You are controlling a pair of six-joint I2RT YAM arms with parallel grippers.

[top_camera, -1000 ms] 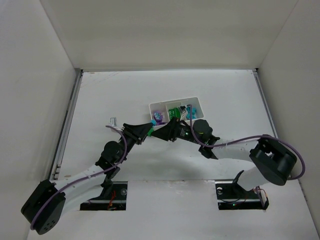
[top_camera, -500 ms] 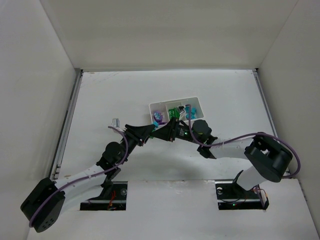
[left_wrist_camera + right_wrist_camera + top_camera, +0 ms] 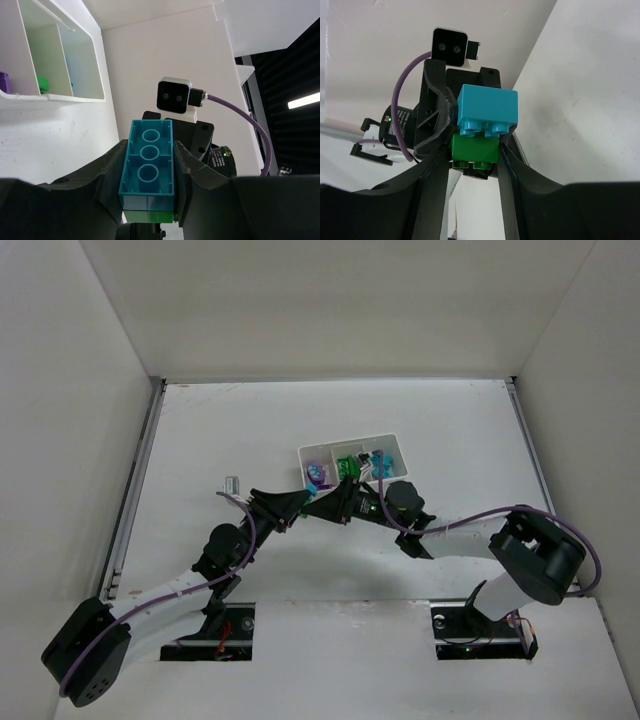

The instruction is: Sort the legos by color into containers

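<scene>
Just in front of the white tray (image 3: 50,96), near the middle of the surface (image 3: 200,430), we are holding two stacked legos between both arms: our left end effector (image 3: 298,502) is pinching the teal brick (image 3: 148,162), while our right end effector (image 3: 320,506) is clamping the green brick (image 3: 475,146) joined to it. Purple, green and teal pieces are lying in separate compartments

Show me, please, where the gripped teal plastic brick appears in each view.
Top external: hidden, just below the white plastic tray.
Left wrist: teal plastic brick at lower centre.
Right wrist: centre, stacked on the green plastic brick.
Landmark: that green brick, in both wrist views.
</scene>
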